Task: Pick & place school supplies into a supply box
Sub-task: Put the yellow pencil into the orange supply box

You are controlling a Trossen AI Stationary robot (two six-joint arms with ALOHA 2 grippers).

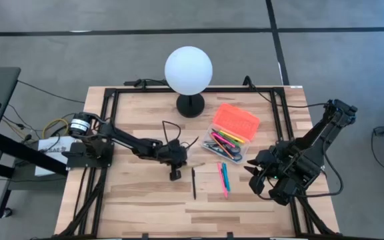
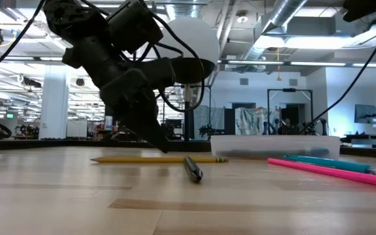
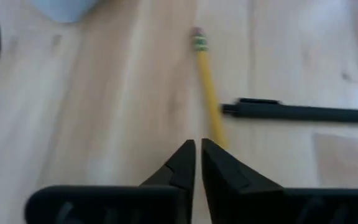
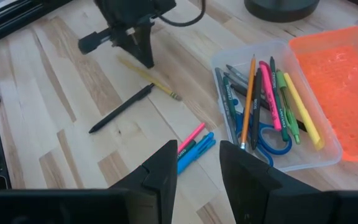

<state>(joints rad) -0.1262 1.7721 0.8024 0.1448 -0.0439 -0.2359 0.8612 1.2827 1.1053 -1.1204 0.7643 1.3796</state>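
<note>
A yellow pencil lies flat on the table mid-way, with a black pen beside it. My left gripper is shut, slanting down, its tips at the pencil's middle; nothing shows between the fingers. A pink marker and a blue one lie side by side, right of the pen. The clear supply box holds several pens, markers and blue-handled scissors, and its orange lid lies open. My right gripper hangs open above the table's right side. My left gripper's shut fingertips stand right over the pencil, slanting down from the table's left. A small gap shows below the fingers, so they do not touch it. The pencil lies flat on the wood.
A white globe lamp on a black foot stands at the table's far middle, just left of the box. Cables run along the table's far edge. Bare wood lies along the near edge.
</note>
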